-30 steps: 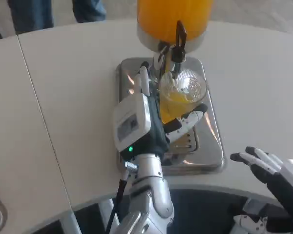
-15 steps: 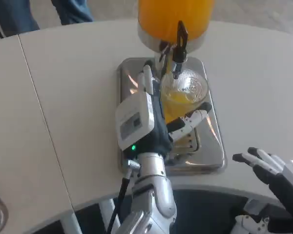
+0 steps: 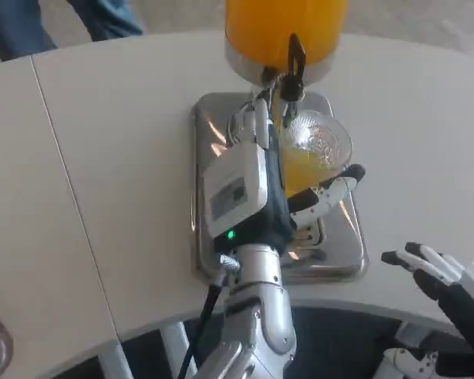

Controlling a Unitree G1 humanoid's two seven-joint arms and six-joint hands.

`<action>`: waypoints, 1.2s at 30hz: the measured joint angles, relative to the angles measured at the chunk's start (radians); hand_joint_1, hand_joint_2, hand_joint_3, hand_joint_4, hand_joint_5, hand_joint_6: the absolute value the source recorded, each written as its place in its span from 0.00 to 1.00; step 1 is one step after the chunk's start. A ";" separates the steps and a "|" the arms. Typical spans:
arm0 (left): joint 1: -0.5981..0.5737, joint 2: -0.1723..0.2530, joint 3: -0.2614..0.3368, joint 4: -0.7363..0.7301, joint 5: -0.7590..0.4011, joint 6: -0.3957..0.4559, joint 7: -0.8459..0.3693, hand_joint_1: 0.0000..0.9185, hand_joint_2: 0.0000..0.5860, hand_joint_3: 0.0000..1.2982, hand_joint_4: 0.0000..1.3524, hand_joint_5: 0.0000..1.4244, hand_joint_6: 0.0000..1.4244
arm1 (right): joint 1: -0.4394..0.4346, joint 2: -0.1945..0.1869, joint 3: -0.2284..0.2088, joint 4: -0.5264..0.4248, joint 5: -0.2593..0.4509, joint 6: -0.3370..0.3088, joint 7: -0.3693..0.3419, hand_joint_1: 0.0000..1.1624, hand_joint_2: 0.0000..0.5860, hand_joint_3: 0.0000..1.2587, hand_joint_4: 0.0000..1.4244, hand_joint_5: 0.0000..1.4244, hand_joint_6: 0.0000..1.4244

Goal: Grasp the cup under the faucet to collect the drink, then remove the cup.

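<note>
White table (image 3: pixel 103 158), seam running down its left part. On it: 1 steel drip tray (image 3: pixel 213 118) and the orange drink dispenser (image 3: pixel 284 31) behind.

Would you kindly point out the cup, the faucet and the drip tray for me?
cup (image 3: pixel 320 150), head view, on its clear wall above the juice.
faucet (image 3: pixel 293 67), head view, on its black lever.
drip tray (image 3: pixel 213 118), head view, on its bare back-left corner.

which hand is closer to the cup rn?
Left. The left hand grips the cup under the faucet. The right hand hangs apart from it at the table's near edge, fingers spread.
</note>
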 measured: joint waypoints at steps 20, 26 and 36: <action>-0.054 -0.001 0.013 0.087 -0.015 0.047 0.027 0.42 0.13 0.00 0.00 0.33 0.45 | -0.073 -0.006 0.018 0.023 0.008 0.048 0.000 0.64 0.69 0.10 0.00 0.00 0.00; -0.069 -0.002 0.027 0.098 -0.036 0.047 0.043 0.40 0.13 0.01 0.04 0.39 0.55 | -0.081 -0.010 0.018 0.040 0.010 0.059 0.001 0.64 0.68 0.10 0.00 0.00 0.00; -0.074 -0.002 0.036 0.107 -0.042 0.064 0.061 0.42 0.14 0.35 0.41 0.65 0.86 | -0.088 -0.019 0.017 0.042 0.017 0.071 0.001 0.64 0.68 0.10 0.00 0.00 0.00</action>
